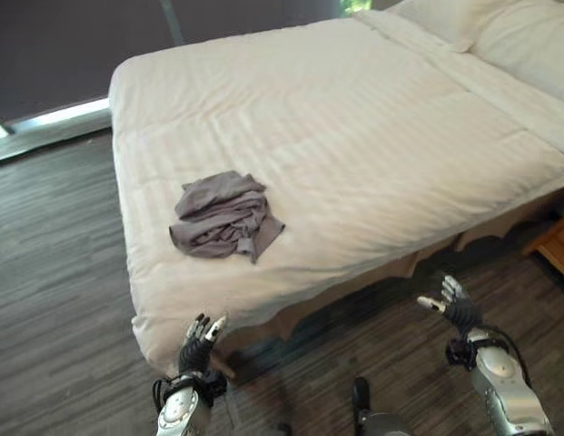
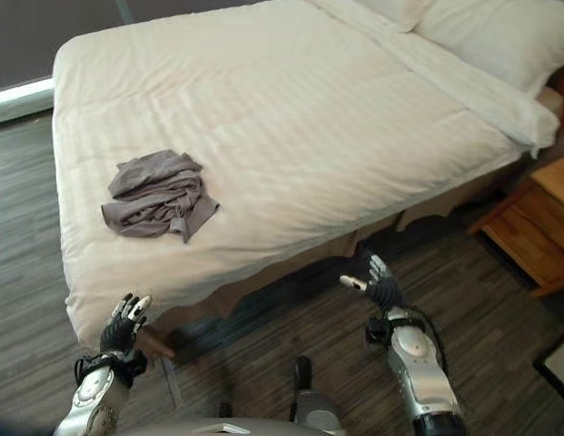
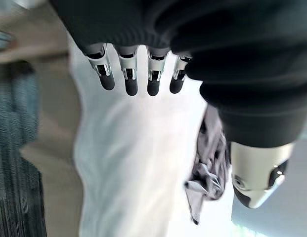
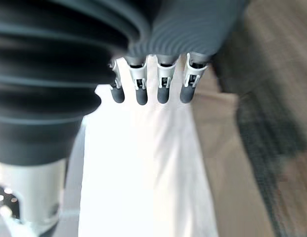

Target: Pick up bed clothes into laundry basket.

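Observation:
A crumpled grey garment (image 1: 223, 217) lies on the white bed (image 1: 354, 118), close to its near left corner. It also shows past my left hand's fingers as a grey garment (image 3: 208, 170). My left hand (image 1: 198, 343) hangs open over the floor just below the bed's corner, short of the garment. My right hand (image 1: 455, 304) is open too, held over the floor beside the bed's near edge, well right of the garment. Both hands hold nothing.
Pillows (image 1: 499, 32) lie at the bed's far right end. A wooden bedside table (image 2: 536, 227) stands on the floor to the right. Dark wood-look floor (image 1: 54, 272) surrounds the bed, and a dark wall (image 1: 73, 45) lies beyond.

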Controlling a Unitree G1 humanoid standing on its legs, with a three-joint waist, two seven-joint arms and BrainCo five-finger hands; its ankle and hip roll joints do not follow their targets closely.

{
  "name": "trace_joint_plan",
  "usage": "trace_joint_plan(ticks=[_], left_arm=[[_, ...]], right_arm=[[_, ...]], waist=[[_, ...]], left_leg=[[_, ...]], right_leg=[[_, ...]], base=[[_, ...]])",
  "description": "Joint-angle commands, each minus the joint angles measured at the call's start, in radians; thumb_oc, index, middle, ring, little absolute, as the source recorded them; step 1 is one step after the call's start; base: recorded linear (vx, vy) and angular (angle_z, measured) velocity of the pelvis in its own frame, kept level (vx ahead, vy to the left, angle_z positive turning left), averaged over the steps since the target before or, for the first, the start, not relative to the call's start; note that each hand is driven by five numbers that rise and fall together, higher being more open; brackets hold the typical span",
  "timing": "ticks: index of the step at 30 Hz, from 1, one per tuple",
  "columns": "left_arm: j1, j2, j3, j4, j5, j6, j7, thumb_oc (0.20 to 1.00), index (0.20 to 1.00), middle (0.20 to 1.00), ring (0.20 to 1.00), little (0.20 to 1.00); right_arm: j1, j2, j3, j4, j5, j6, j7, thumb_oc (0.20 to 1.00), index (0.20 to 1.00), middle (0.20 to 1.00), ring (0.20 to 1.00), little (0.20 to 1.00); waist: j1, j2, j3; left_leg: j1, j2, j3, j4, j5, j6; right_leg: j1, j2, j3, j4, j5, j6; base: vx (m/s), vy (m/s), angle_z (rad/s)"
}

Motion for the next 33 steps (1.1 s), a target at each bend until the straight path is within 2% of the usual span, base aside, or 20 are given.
trace_joint_plan(ticks=[1,2,3,4,6,7,9,10,11,12,13,15,16,17,18,19,20,23,26,33], left_arm=[[-0.052,0.073,0.011,-0.054,-0.013,-0.04,0.011,1.0,1.0,1.0,1.0,1.0],[-0.077,0.074,-0.015,-0.038,-0.02,-0.036,0.013,1.0,1.0,1.0,1.0,1.0],[-0.079,0.074,-0.015,-0.038,-0.02,-0.036,0.013,1.0,1.0,1.0,1.0,1.0],[-0.081,0.076,-0.017,-0.043,-0.02,-0.032,0.011,1.0,1.0,1.0,1.0,1.0],[-0.075,0.123,0.012,-0.101,0.061,-0.046,0.006,1.0,1.0,1.0,1.0,1.0],[-0.074,0.123,0.013,-0.103,0.062,-0.044,0.006,1.0,1.0,1.0,1.0,1.0],[-0.12,0.23,0.082,-0.161,0.142,-0.061,0.028,1.0,1.0,1.0,1.0,1.0],[-0.141,0.268,0.105,-0.16,0.173,-0.059,0.04,1.0,1.0,1.0,1.0,1.0],[-0.185,0.341,0.133,-0.146,0.222,-0.06,0.048,1.0,1.0,1.0,1.0,1.0],[-0.188,0.343,0.133,-0.144,0.222,-0.061,0.048,1.0,1.0,1.0,1.0,1.0],[-0.242,0.426,0.146,-0.112,0.252,-0.061,0.048,1.0,1.0,1.0,1.0,1.0],[-0.325,0.539,0.148,-0.042,0.257,-0.06,0.05,1.0,1.0,1.0,1.0,1.0],[-0.333,0.544,0.144,-0.033,0.255,-0.064,0.05,1.0,1.0,1.0,1.0,1.0],[-0.458,0.672,0.112,0.122,0.23,-0.07,0.051,1.0,1.0,1.0,1.0,1.0],[-0.544,0.755,0.068,0.272,0.193,-0.051,0.029,1.0,1.0,1.0,1.0,1.0],[-0.6,0.807,0.035,0.354,0.199,-0.039,0.014,1.0,1.0,1.0,1.0,1.0],[-0.613,0.811,0.024,0.363,0.197,-0.043,0.012,1.0,1.0,1.0,1.0,1.0],[-0.766,0.932,-0.074,0.577,0.244,-0.011,-0.018,1.0,1.0,1.0,1.0,1.0],[-0.928,0.998,-0.169,0.763,0.275,0.009,-0.044,1.0,1.0,1.0,1.0,1.0],[-1.099,1.044,-0.255,0.922,0.286,0.027,-0.045,1.0,1.0,1.0,1.0,1.0]], right_arm=[[-0.001,-0.026,-0.025,-0.08,0.017,-0.054,-0.021,1.0,1.0,1.0,1.0,1.0],[-0.01,-0.046,-0.044,-0.083,0.017,-0.06,-0.039,1.0,1.0,1.0,1.0,1.0],[-0.011,-0.046,-0.044,-0.083,0.017,-0.06,-0.039,1.0,1.0,1.0,1.0,1.0],[-0.015,-0.05,-0.046,-0.08,0.007,-0.061,-0.042,1.0,1.0,1.0,1.0,1.0],[-0.02,-0.041,-0.051,-0.087,0.006,-0.061,-0.047,1.0,1.0,1.0,1.0,1.0],[-0.02,-0.04,-0.05,-0.087,0.006,-0.061,-0.047,1.0,1.0,1.0,1.0,1.0],[-0.013,-0.009,-0.042,-0.088,0.047,-0.067,-0.035,1.0,1.0,1.0,1.0,1.0],[-0.011,-0.001,-0.033,-0.091,0.054,-0.066,-0.026,1.0,1.0,1.0,1.0,1.0],[-0.007,0.012,-0.016,-0.087,0.068,-0.062,-0.01,1.0,1.0,1.0,1.0,1.0],[-0.009,0.014,-0.016,-0.087,0.068,-0.062,-0.01,1.0,1.0,1.0,1.0,1.0],[-0.009,0.015,0.0,-0.086,0.07,-0.057,0.008,1.0,1.0,1.0,1.0,1.0],[-0.002,0.002,0.029,-0.089,0.064,-0.046,0.035,1.0,1.0,1.0,1.0,1.0],[-0.003,0.006,0.028,-0.089,0.064,-0.046,0.035,1.0,1.0,1.0,1.0,1.0],[0.021,-0.006,0.046,-0.098,0.07,-0.046,0.056,1.0,1.0,1.0,1.0,1.0],[0.055,-0.011,0.066,-0.098,0.081,-0.041,0.071,1.0,1.0,1.0,1.0,1.0],[0.079,-0.008,0.066,-0.099,0.081,-0.034,0.078,1.0,1.0,1.0,1.0,1.0],[0.081,-0.005,0.063,-0.101,0.081,-0.034,0.078,1.0,1.0,1.0,1.0,1.0],[0.144,0.012,0.078,-0.101,0.092,-0.02,0.098,1.0,1.0,1.0,1.0,1.0],[0.185,-0.001,0.092,-0.107,0.082,-0.011,0.125,1.0,1.0,1.0,1.0,1.0],[0.206,-0.005,0.084,-0.082,0.097,-0.006,0.121,1.0,1.0,1.0,1.0,1.0]], waist=[[-0.011,-0.029,0.023],[-0.019,-0.04,0.038],[-0.021,-0.041,0.036],[-0.026,-0.042,0.032],[-0.03,-0.018,0.011],[-0.03,-0.019,0.011],[-0.053,0.006,-0.005],[-0.059,0.009,-0.008],[-0.071,0.013,-0.009],[-0.07,0.011,-0.007],[-0.08,0.014,-0.008],[-0.104,0.018,-0.015],[-0.1,0.015,-0.013],[-0.132,0.018,-0.015],[-0.164,0.023,-0.016],[-0.176,0.025,-0.016],[-0.173,0.023,-0.016],[-0.204,0.027,-0.019],[-0.234,0.025,-0.009],[-0.25,0.006,0.023]], left_leg=[[-0.11,-0.011,-0.048,-0.022,0.105,-0.011],[-0.157,-0.021,0.036,0.054,0.089,-0.011],[-0.163,-0.023,0.035,0.056,0.092,-0.01],[-0.154,-0.02,0.092,0.063,0.065,-0.003],[-0.143,-0.024,0.086,0.002,0.094,-0.009],[-0.14,-0.023,0.086,-0.004,0.097,-0.01],[-0.104,-0.017,0.09,-0.059,0.108,-0.01],[-0.097,-0.015,0.097,-0.064,0.106,-0.011],[-0.079,-0.011,0.115,-0.07,0.097,-0.014],[-0.081,-0.011,0.116,-0.07,0.101,-0.014],[-0.074,-0.008,0.133,-0.07,0.096,-0.015],[-0.07,-0.005,0.155,-0.07,0.091,-0.019],[-0.07,-0.005,0.157,-0.07,0.091,-0.019],[-0.074,-0.003,0.185,-0.07,0.089,-0.023],[-0.076,0.0,0.204,-0.07,0.088,-0.025],[-0.078,0.001,0.214,-0.07,0.088,-0.026],[-0.078,0.001,0.214,-0.07,0.088,-0.026],[-0.076,0.002,0.235,-0.07,0.084,-0.029],[-0.084,0.007,0.259,-0.07,0.086,-0.034],[-0.138,0.019,0.287,-0.07,0.1,-0.041]], right_leg=[[0.007,-0.066,0.018,0.156,-0.191,0.024],[0.022,-0.093,-0.037,0.154,-0.194,0.021],[0.018,-0.095,-0.038,0.151,-0.19,0.021],[0.024,-0.101,-0.068,0.157,-0.202,0.021],[0.04,-0.091,-0.074,0.126,-0.19,0.023],[0.04,-0.09,-0.074,0.126,-0.19,0.022],[0.05,-0.081,-0.063,0.121,-0.198,0.024],[0.052,-0.08,-0.057,0.116,-0.197,0.025],[0.06,-0.078,-0.044,0.104,-0.197,0.027],[0.058,-0.078,-0.043,0.101,-0.191,0.027],[0.06,-0.076,-0.033,0.087,-0.183,0.03],[0.061,-0.075,-0.016,0.07,-0.172,0.037],[0.061,-0.074,-0.014,0.069,-0.171,0.037],[0.055,-0.077,0.003,0.053,-0.154,0.049],[0.045,-0.079,0.014,0.048,-0.144,0.056],[0.04,-0.081,0.018,0.044,-0.138,0.06],[0.04,-0.081,0.018,0.043,-0.137,0.06],[0.033,-0.085,0.03,0.03,-0.123,0.071],[0.017,-0.087,0.045,0.026,-0.113,0.083],[-0.055,-0.083,0.064,0.023,-0.089,0.092]], base=[[-0.06,-0.142,0.97],[-0.07,-0.079,0.86],[-0.09,-0.135,0.63],[0.0,-0.059,1.16],[0.06,-0.028,1.02],[0.12,0.032,0.17],[0.13,0.066,0.02],[0.1,0.084,0.17],[0.06,0.057,-0.01],[0.05,0.066,-0.36],[0.02,0.058,-0.52],[0.04,0.065,-0.53],[0.02,0.081,-0.4],[0.02,0.107,-0.38],[0.03,0.131,-0.13],[0.03,0.074,-0.2],[0.02,0.049,-0.18],[0.04,0.057,-0.41],[0.01,0.054,-0.21],[-0.03,0.022,-0.2]])
